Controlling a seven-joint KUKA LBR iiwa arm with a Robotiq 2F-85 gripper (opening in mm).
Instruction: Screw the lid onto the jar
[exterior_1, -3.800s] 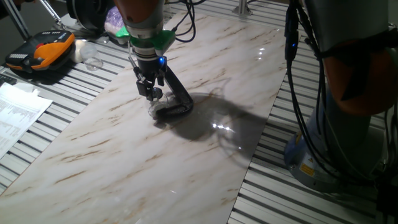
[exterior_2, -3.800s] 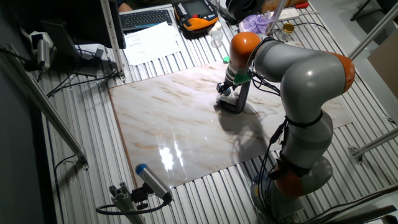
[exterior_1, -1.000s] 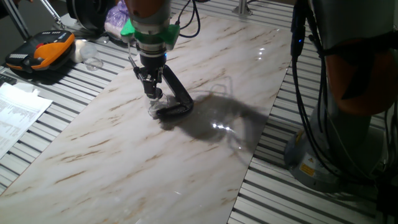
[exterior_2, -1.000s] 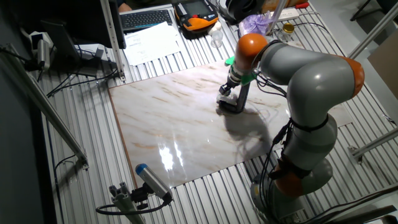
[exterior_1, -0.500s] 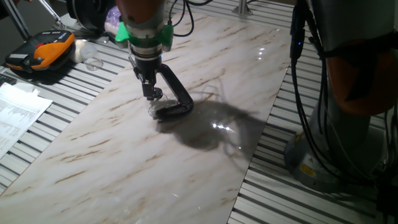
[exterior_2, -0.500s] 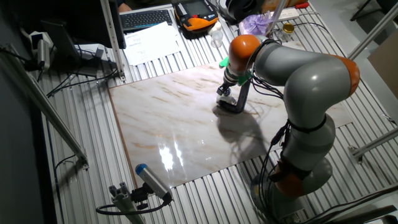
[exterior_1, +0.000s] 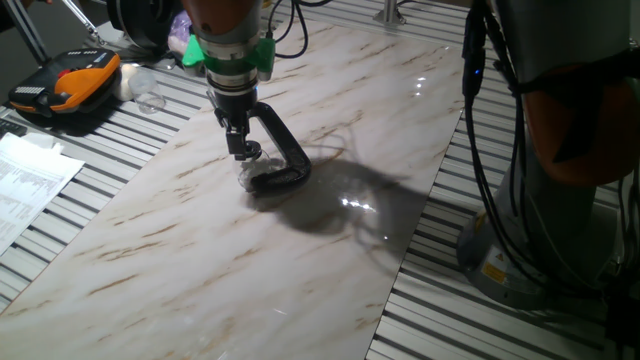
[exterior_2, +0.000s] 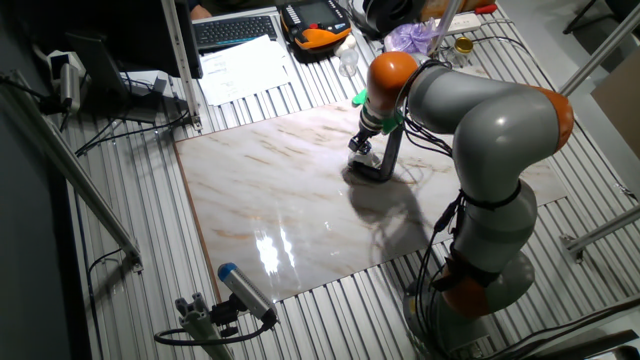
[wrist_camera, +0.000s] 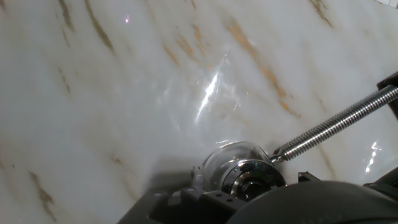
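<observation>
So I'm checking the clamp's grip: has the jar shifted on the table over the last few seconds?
No. The jar sits at the same spot by the black clamp, against the same brown veins of the marble table. Only the hand above it turned.

A white marble pattern with brown veins is shown on the desk (exterior_1: 330, 100). The clamp (exterior_1: 283, 160) is black, the lid (wrist_camera: 252, 180) silvery, the jar (wrist_camera: 227, 160) clear, the arm (exterior_2: 480, 110) grey with orange joints.

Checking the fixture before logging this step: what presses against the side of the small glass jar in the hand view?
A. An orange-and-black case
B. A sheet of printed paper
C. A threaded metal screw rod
C: in the hand view the threaded screw rod of the black clamp ends against the jar.
</observation>
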